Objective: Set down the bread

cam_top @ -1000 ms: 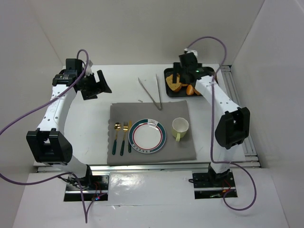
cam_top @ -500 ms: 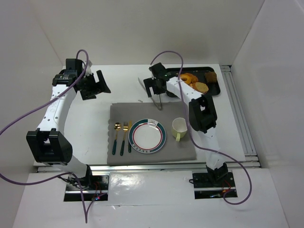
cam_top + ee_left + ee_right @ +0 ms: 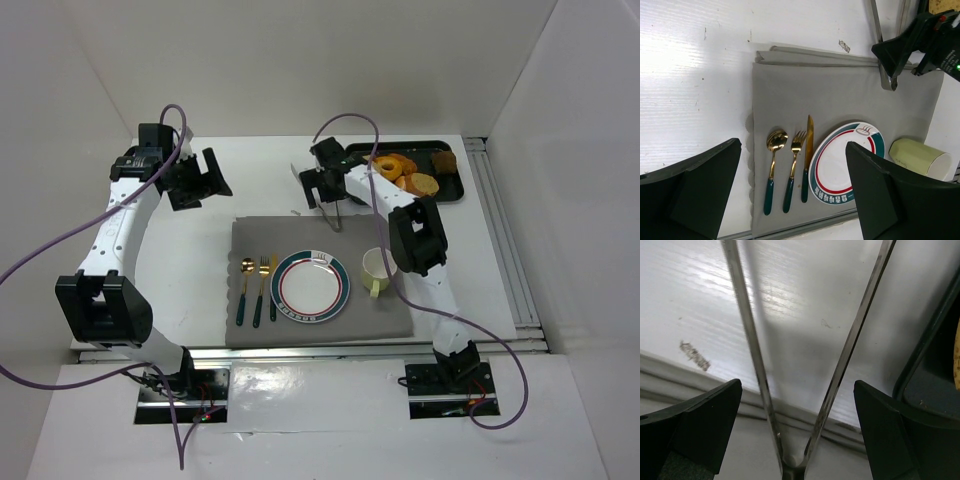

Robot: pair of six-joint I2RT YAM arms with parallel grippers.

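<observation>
From above, the right gripper hangs over the metal tongs at the far edge of the grey cloth mat. This is probably because the bread is meant to be lifted with them rather than pinched directly. The bread lies untouched in the black tray beyond the mat's far right corner. On the mat a round glazed plate sits bare, the likely landing spot, with a pale green cup on one side and gold, green-handled cutlery on the other. The left gripper is parked off the mat's far left corner, out of the way. Its wrist view shows dark fingers spread wide, holding nothing, above the mat's scalloped edge. The right wrist view shows matte black fingers set wide, straddling the tongs' two thin shiny arms, which narrow to a hinge on the mat; nothing is gripped yet.
</observation>
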